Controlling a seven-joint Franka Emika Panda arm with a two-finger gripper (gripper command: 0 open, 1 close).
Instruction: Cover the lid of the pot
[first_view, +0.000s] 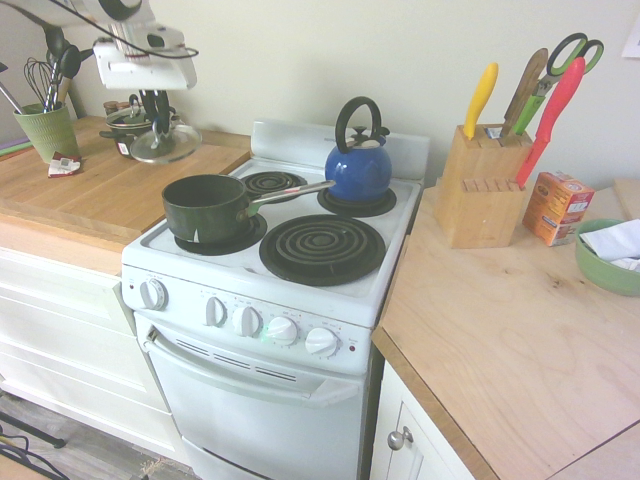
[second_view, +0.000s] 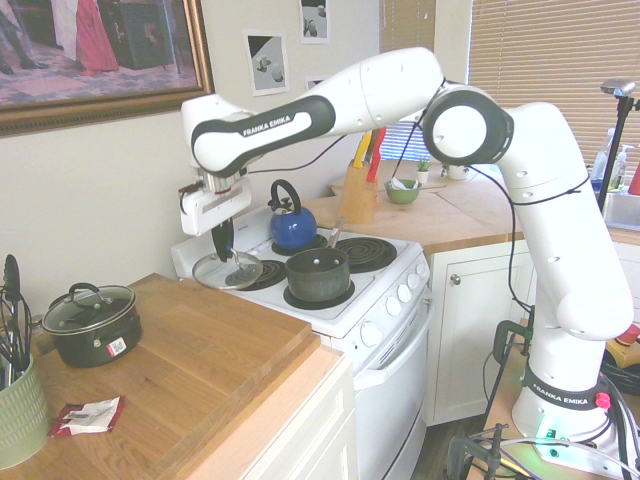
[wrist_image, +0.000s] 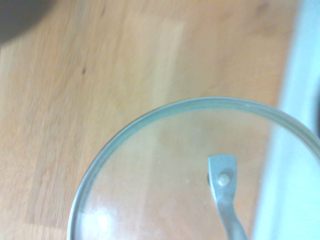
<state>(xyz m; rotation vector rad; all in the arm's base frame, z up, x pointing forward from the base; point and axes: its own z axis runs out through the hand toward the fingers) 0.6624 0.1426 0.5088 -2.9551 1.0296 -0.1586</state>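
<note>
The clear glass lid (first_view: 166, 144) with its thin metal rim hangs in the air over the wooden counter's edge beside the stove. My gripper (first_view: 155, 122) is shut on its small metal strap handle from above. The second exterior view shows the lid (second_view: 228, 271) higher than the stove top, under the gripper (second_view: 222, 254). Through the lid (wrist_image: 165, 170) the wrist view shows the counter's wood. The pot (first_view: 206, 205), a dark saucepan with a long silver handle, stands uncovered on the stove's front left burner (second_view: 318, 275), to the right of the lid in the first exterior view.
A blue kettle (first_view: 358, 165) sits on the back right burner. A small dark two-handled pot (second_view: 92, 322) with its own lid stands on the counter. A green utensil holder (first_view: 46, 130), a knife block (first_view: 482, 185) and a green bowl (first_view: 608, 255) stand further off.
</note>
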